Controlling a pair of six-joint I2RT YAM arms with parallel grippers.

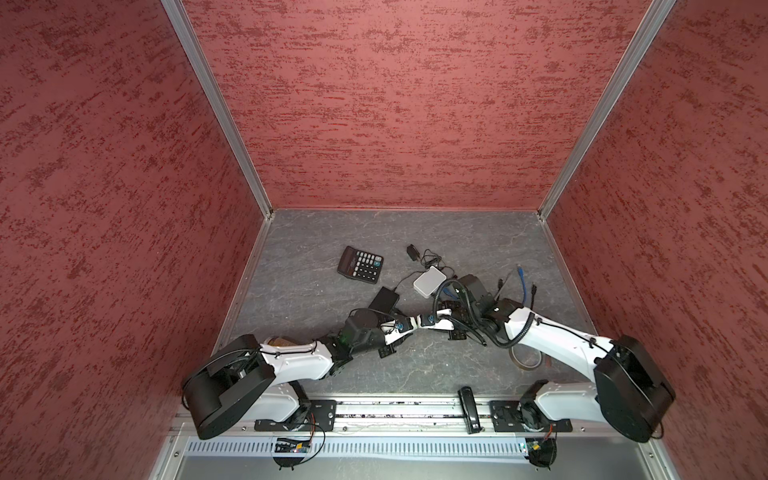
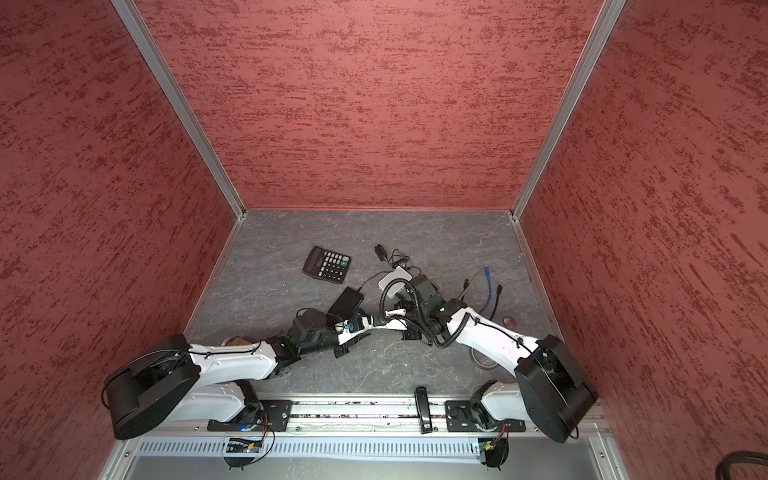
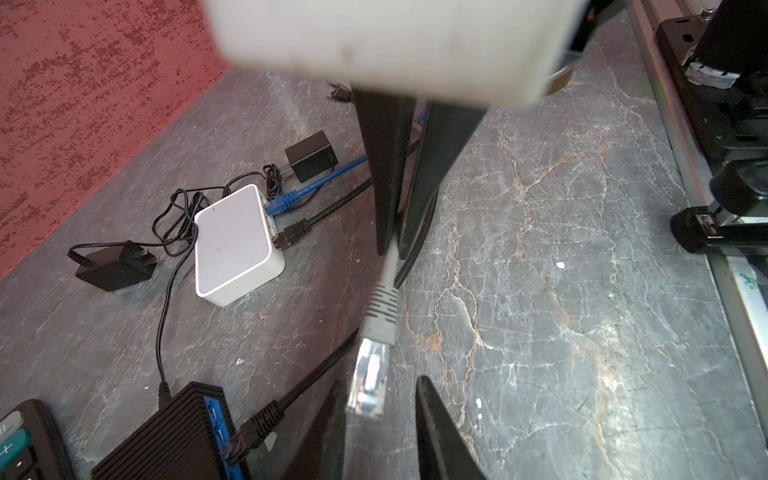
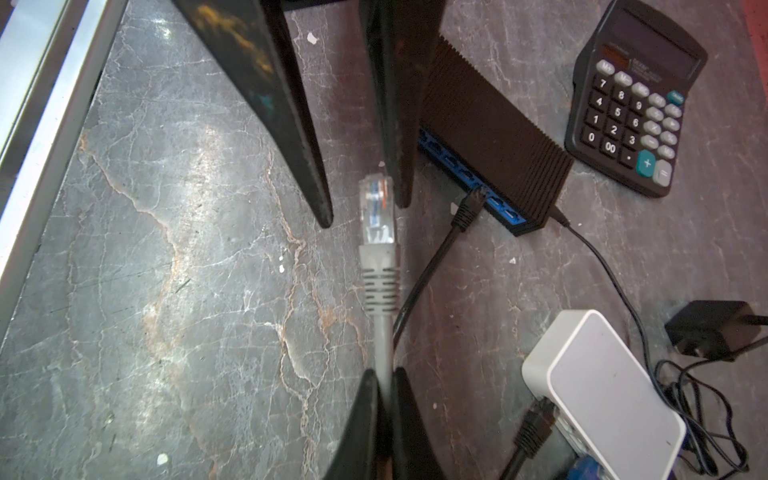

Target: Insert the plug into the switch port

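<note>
A clear plug [image 3: 368,382] on a grey cable [image 4: 382,332] hangs above the table between the two grippers. My right gripper [image 4: 384,370] is shut on the grey cable just behind the plug's grey boot [image 4: 379,282]. My left gripper [image 3: 380,380] faces it with its fingers on either side of the plug; one finger is close against it and a gap shows at the other. The black ribbed switch [image 4: 494,133] with blue ports [image 4: 503,210] lies beside them, also seen in a top view [image 1: 384,299]. The grippers meet near the table's middle [image 1: 419,322].
A black cable [image 4: 467,210] sits in one switch port. A white box [image 1: 429,281] with blue and black cables plugged in lies behind the grippers. A calculator [image 1: 360,264], power adapters [image 1: 412,252], loose blue cable [image 1: 524,286] and a tape roll [image 1: 525,357] lie around.
</note>
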